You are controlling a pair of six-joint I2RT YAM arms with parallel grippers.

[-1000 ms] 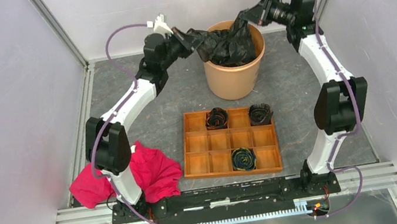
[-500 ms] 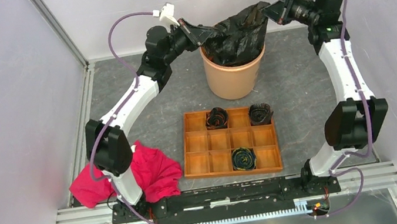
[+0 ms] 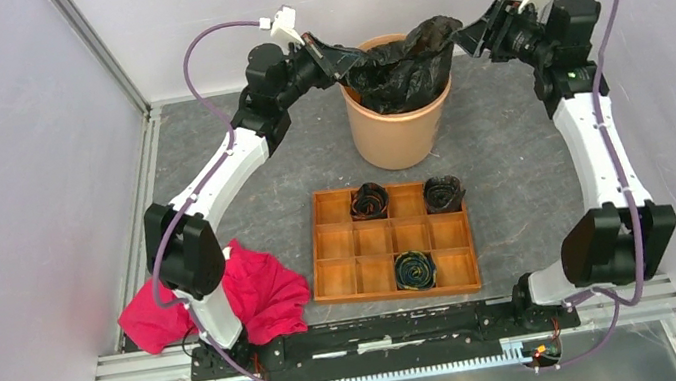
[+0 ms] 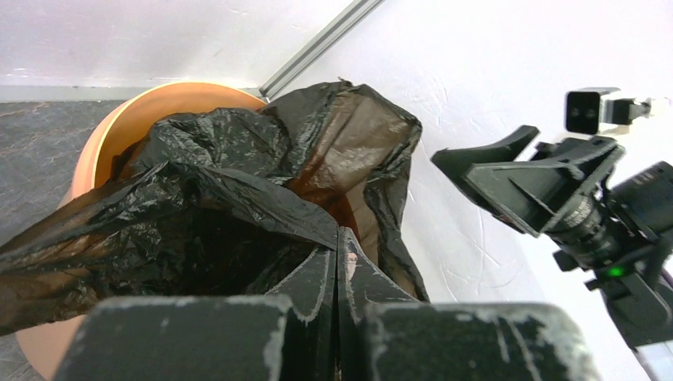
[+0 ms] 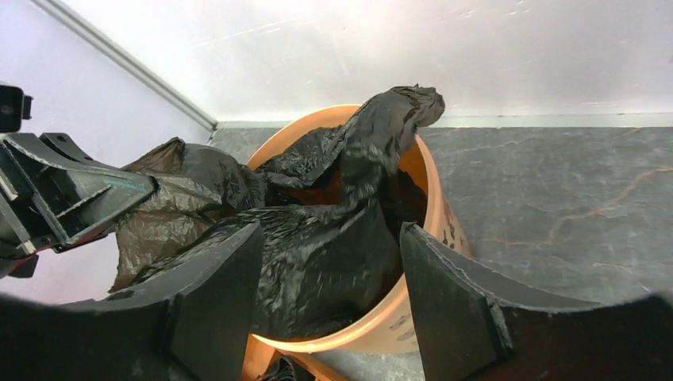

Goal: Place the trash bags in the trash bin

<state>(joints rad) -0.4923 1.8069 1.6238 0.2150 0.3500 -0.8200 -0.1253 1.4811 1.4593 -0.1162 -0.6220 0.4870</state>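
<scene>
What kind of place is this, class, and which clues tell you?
Probably a robot test cell, not a home: two arms bolted to a rail, plain walls closing in a table, and staged props, a bin and a tray.

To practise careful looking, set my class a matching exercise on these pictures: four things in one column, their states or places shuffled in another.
1 left hand
2 right hand
3 trash bag
4 red cloth

A open, holding nothing
B lying at the near left
C shut on the trash bag
D partly inside the trash bin

Pairs: 1-C, 2-A, 3-D, 4-B
</scene>
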